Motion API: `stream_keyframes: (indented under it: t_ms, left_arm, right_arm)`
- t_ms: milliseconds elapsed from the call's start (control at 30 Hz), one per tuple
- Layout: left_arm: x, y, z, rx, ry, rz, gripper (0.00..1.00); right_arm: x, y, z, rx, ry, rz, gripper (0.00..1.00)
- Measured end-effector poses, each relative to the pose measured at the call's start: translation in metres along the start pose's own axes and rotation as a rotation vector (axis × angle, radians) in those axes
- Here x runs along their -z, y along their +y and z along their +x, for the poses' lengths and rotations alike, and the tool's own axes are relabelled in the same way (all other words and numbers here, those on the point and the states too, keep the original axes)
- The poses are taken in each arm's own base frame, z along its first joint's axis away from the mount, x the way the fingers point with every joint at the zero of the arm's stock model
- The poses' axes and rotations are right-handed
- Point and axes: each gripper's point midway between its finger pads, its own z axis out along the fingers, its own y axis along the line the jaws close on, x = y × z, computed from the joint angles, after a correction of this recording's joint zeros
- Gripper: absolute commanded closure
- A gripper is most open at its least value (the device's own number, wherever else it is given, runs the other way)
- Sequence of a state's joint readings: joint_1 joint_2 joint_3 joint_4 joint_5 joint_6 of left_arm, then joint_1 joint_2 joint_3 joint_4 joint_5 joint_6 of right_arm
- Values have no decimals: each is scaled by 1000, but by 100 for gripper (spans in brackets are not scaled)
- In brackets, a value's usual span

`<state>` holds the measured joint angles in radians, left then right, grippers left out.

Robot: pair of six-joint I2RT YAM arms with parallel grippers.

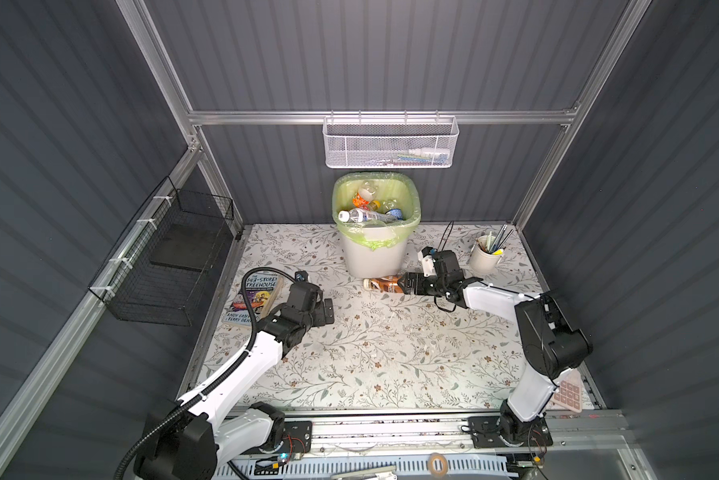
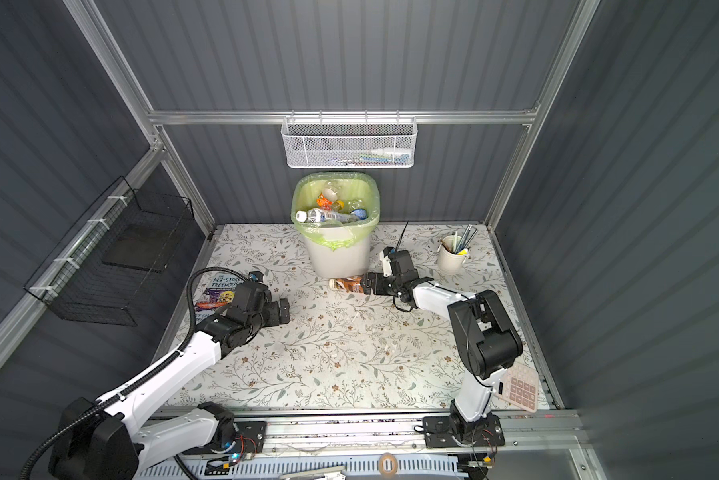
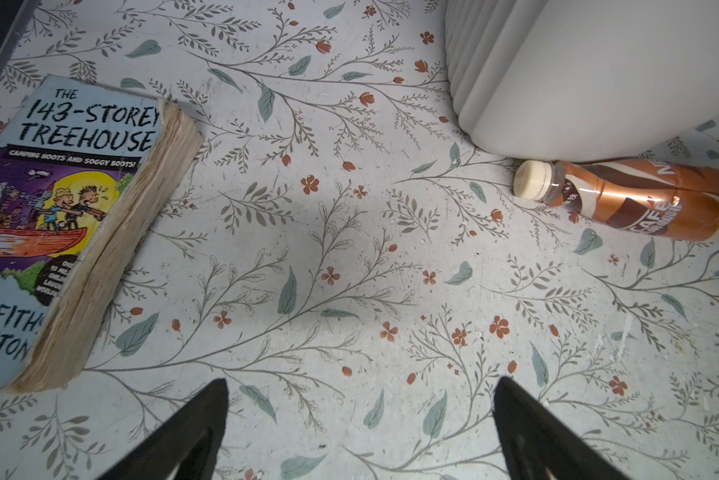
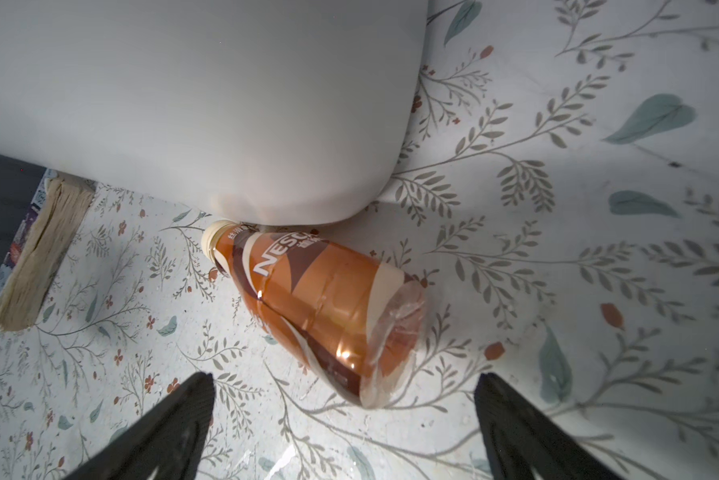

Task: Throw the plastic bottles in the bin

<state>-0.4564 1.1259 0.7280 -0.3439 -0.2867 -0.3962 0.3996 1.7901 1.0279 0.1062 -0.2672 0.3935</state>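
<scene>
A plastic bottle (image 1: 385,284) (image 2: 346,284) with a brown label and cream cap lies on its side against the foot of the bin (image 1: 374,255) (image 2: 337,259), a white basket lined with a light green bag. Several more bottles (image 1: 366,214) (image 2: 328,215) lie inside the bin. My right gripper (image 1: 403,286) (image 2: 368,287) (image 4: 343,376) is open, and the bottle's (image 4: 320,303) clear base end sits just between its fingertips without touching them. My left gripper (image 1: 328,311) (image 2: 284,312) (image 3: 362,380) hangs open over bare table, left of the bottle (image 3: 640,199), holding nothing.
A paperback book (image 1: 258,301) (image 3: 67,216) lies at the table's left edge beside my left arm. A white cup of pens (image 1: 484,259) stands at the back right. A pink calculator (image 1: 569,395) lies front right. A white mesh basket (image 1: 391,143) and a black wire basket (image 1: 162,270) hang on the walls.
</scene>
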Motion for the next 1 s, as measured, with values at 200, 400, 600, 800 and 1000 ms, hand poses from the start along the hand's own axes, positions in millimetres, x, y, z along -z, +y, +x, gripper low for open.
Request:
stream_keyframes:
  t_ms: [200, 400, 600, 800, 1000]
  left_arm:
    - [0, 0, 0, -1, 0, 0, 0]
    - [0, 0, 0, -3, 0, 0, 0]
    - [0, 0, 0, -3, 0, 0, 0]
    - [-1, 0, 2, -3, 3, -1, 0]
    - [-1, 0, 2, -3, 5, 3, 0]
  right_arm:
    - [-3, 15, -1, -53, 4, -91, 2]
    - [-3, 25, 4, -92, 23, -149, 4]
    - [-3, 33, 10, -110, 44, -179, 5]
    - [-3, 40, 34, -128, 91, -189, 7]
    - [9, 62, 46, -109, 100, -211, 7]
